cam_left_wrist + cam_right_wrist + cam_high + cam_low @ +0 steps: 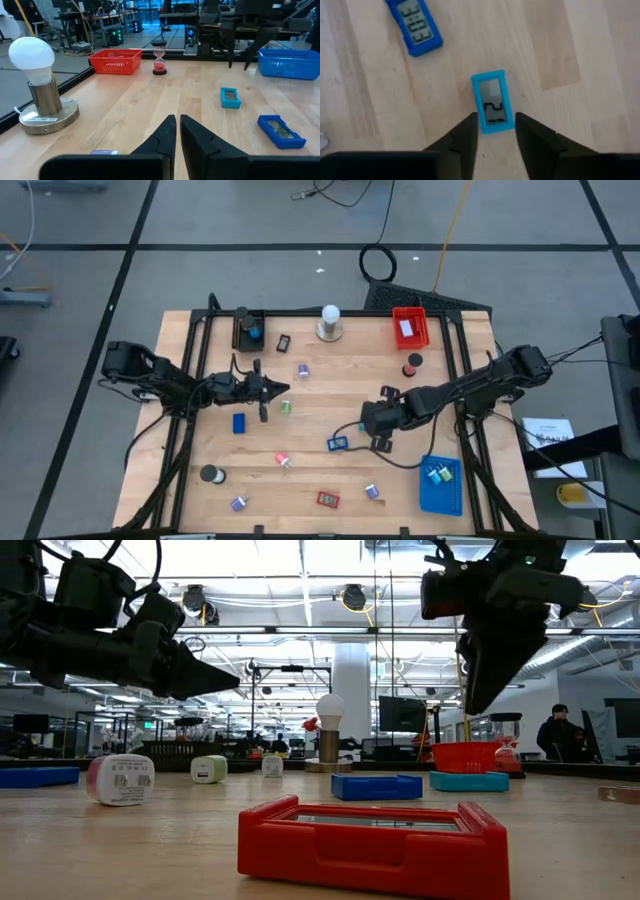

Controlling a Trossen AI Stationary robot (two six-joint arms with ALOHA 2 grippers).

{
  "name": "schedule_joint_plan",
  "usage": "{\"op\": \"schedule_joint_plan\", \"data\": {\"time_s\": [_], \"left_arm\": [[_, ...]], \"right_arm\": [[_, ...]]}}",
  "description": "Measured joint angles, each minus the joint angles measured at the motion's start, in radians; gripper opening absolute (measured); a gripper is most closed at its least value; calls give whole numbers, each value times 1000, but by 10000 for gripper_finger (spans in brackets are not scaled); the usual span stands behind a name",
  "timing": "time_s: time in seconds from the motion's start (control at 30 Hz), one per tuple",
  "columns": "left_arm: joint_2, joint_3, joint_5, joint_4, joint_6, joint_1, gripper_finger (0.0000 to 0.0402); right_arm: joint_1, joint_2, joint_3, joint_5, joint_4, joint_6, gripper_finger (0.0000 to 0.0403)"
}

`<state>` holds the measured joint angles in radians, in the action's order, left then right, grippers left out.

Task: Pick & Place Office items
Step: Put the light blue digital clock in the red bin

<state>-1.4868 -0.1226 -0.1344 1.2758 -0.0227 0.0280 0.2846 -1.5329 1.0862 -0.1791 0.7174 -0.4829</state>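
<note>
Small office items lie scattered on the wooden table. A teal display piece lies flat, and my right gripper hangs open above it, fingers slanting down, one on either side of its near end, clear of it. In the low view the right gripper is well above this teal piece. A blue display piece lies just left of it. My left gripper is shut and empty, held level over the table's left half.
A red tray and a red hourglass are at the far right, a blue tray at the near right, a black tray at the far left. A white bulb on a grey base stands at the far middle.
</note>
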Motion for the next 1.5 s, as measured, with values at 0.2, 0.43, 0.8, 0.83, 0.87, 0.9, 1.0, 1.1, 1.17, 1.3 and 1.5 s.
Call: {"op": "schedule_joint_plan", "data": {"time_s": [0.2, 0.43, 0.8, 0.83, 0.87, 0.9, 1.0, 1.1, 1.17, 1.3, 1.5], "left_arm": [[0, 0, 0, -9, 1, 0, 33], [0, 0, 0, -17, 0, 0, 33], [0, 0, -6, -17, 0, 0, 33], [0, 0, -6, -17, 0, 0, 33], [0, 0, -6, -17, 0, 0, 33], [0, 0, -6, -17, 0, 0, 33], [0, 0, -7, -18, 0, 0, 33], [0, 0, -7, -25, 0, 0, 33], [0, 0, -8, -26, 0, 0, 33], [0, 0, -8, -32, 1, 0, 33], [0, 0, -8, -35, 2, 0, 33]], "right_arm": [[-7, -7, -18, -2, -28, 51, 206], [-30, -7, -123, 0, -179, 58, 251], [-35, -22, -236, 24, -362, 109, 240], [-36, -30, -241, 24, -363, 110, 238], [-37, -40, -244, 26, -360, 110, 236], [-37, -54, -244, 31, -360, 111, 234], [-36, -97, -241, 54, -385, 122, 226], [-38, -118, -240, 50, -389, 101, 209], [-41, -119, -241, 50, -392, 71, 190], [-42, -92, -244, -2, -383, -70, 149], [-41, -29, -246, -87, -271, -347, 149]]}}
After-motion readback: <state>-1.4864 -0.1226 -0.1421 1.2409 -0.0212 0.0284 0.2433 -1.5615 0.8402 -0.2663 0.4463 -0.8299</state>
